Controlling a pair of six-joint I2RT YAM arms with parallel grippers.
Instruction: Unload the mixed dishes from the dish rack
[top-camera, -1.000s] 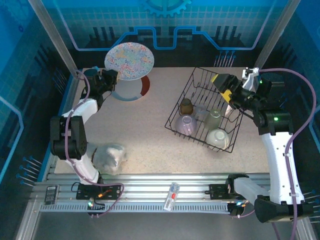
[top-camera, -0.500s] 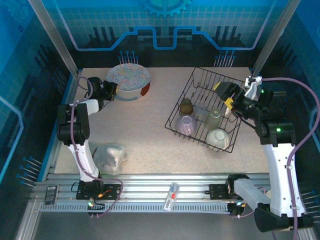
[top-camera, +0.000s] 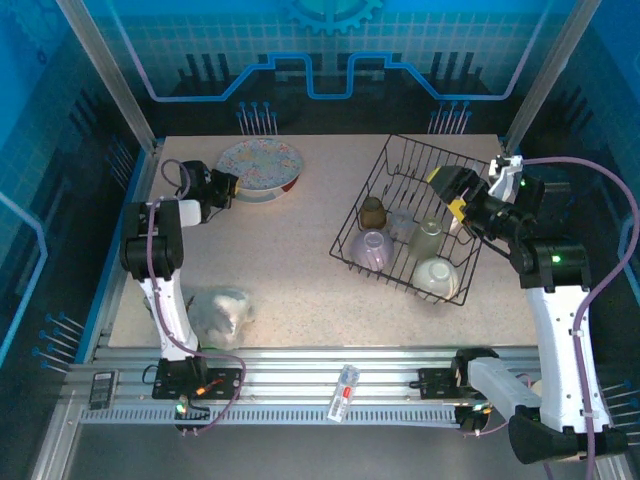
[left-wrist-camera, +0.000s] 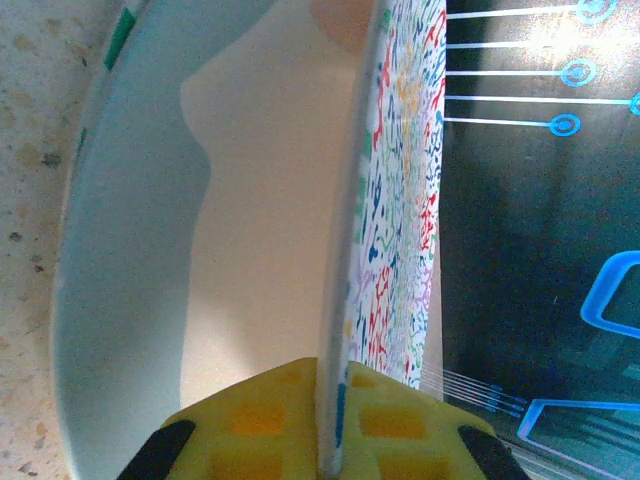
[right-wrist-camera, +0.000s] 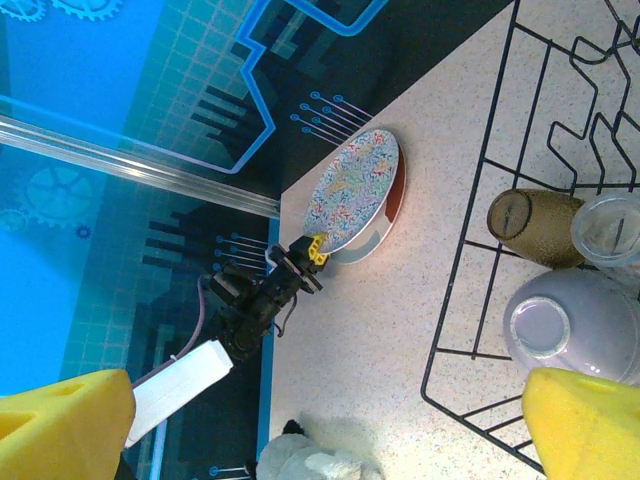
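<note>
The dish rack (top-camera: 398, 280) sits on the tabletop (top-camera: 290, 250); inside it are a brown cup (top-camera: 372, 212), a lilac bowl (top-camera: 371, 248), a translucent cup (top-camera: 428, 238) and a white bowl (top-camera: 436, 275); the right pincer (top-camera: 452, 190) hangs over the rack's right side, jaws spread wide and gripping nothing; well left of the rack, the left pincer (left-wrist-camera: 330, 420) is clamped tight on the rim of the patterned plate (left-wrist-camera: 400, 200), which is tilted over another plate; a whitish lump (top-camera: 218, 312) lies left of the rack, nearer the arms.

Dish rack (top-camera: 405, 172) black wire, likely coated metal; table (top-camera: 280, 260) matt speckled; patterned plate (top-camera: 260, 162) glossy
</note>
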